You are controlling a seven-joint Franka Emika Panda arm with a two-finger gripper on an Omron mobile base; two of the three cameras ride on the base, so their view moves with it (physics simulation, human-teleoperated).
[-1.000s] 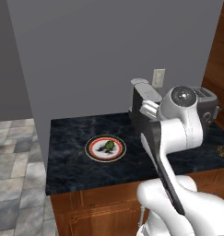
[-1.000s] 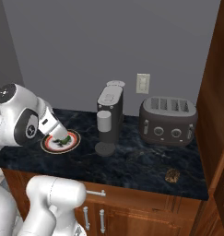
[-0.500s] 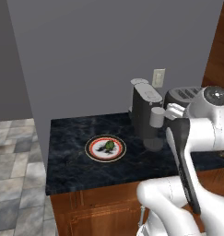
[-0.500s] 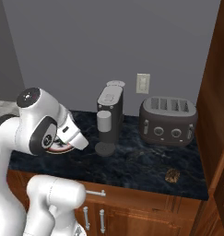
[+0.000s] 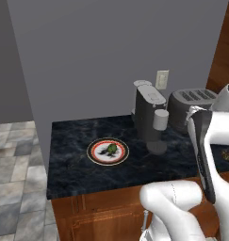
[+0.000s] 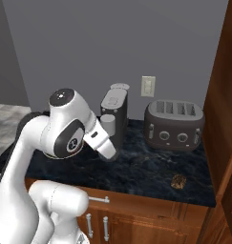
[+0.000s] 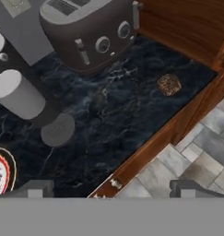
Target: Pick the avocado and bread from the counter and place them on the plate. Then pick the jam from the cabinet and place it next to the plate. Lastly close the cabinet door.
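Note:
The avocado (image 5: 111, 149) lies on the round white plate (image 5: 108, 151) with the red-orange rim, at the left of the black counter (image 5: 78, 141). The plate's rim (image 7: 2, 171) also peeks in at the left edge of the hand view. The bread, a small brown speckled piece (image 6: 178, 180), lies on the counter near its front right corner, also in the hand view (image 7: 169, 84). My gripper (image 7: 111, 191) is open and empty, high over the counter's front edge and well short of the bread. The cabinet (image 6: 225, 90) stands at the right. The jam is out of view.
A dark toaster (image 6: 174, 125) sits at the back right of the counter. A grey coffee machine (image 6: 113, 112) stands between it and the plate. Grey floor tiles (image 7: 196, 147) lie below the counter's wooden front edge.
My arm has swung to the right, from over the plate toward the coffee machine and toaster. The plate with the avocado has stayed uncovered in the left base view. The jaws have stayed open.

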